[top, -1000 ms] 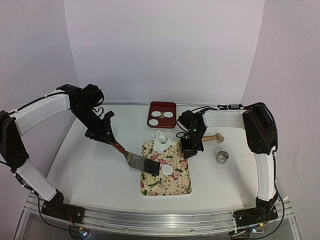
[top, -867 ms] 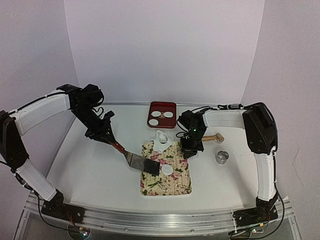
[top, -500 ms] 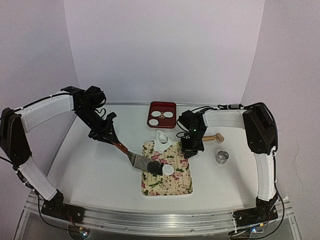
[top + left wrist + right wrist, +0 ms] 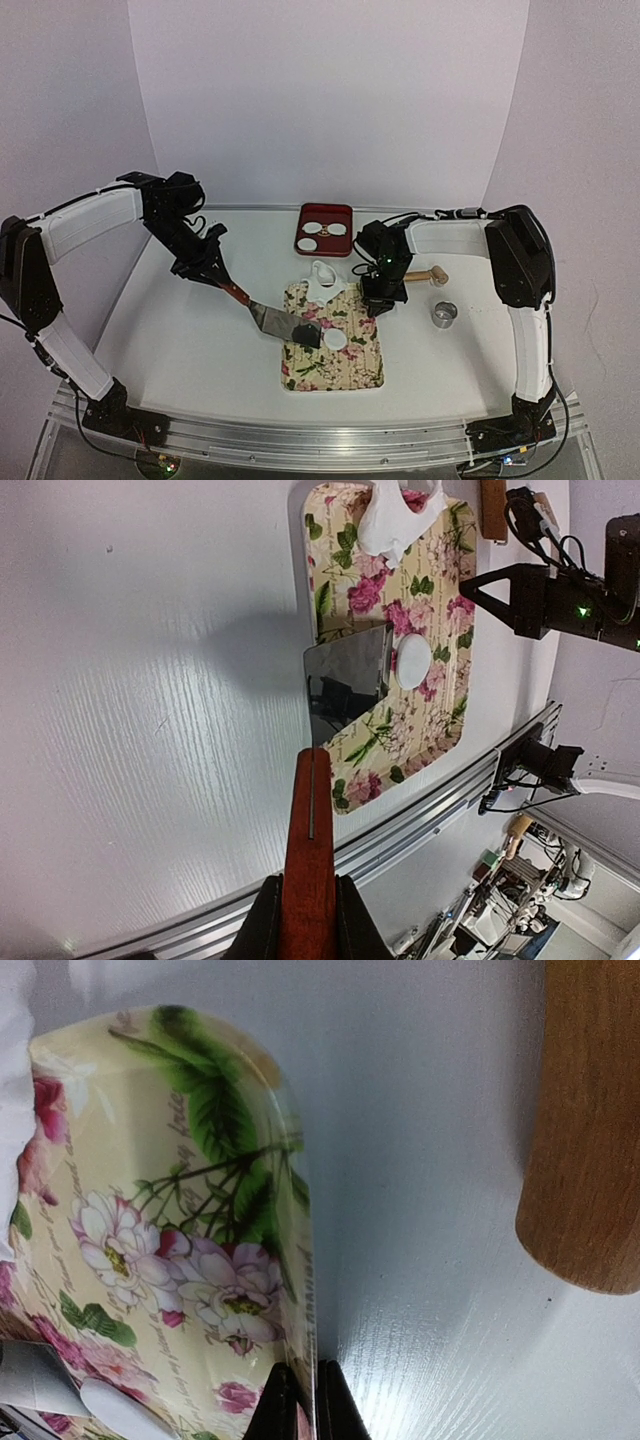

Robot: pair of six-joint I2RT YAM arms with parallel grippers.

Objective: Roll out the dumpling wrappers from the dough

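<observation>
Left gripper (image 4: 212,272): clenched on the red-brown handle of a spatula (image 4: 272,319), whose blade is over the floral mat (image 4: 345,368), just beside one dumpling wrapper (image 4: 335,339). Dough (image 4: 323,281): ragged sheet at the mat's far edge. Right gripper (image 4: 381,304): pinched tight on the mat's right rim.

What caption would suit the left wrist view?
Left gripper holds a spatula, blade next to a round wrapper on the mat.

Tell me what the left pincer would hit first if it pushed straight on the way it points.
The left pincer holds its spatula ahead, so likely the round wrapper at the blade tip, on the floral mat; contact is unclear.
</observation>
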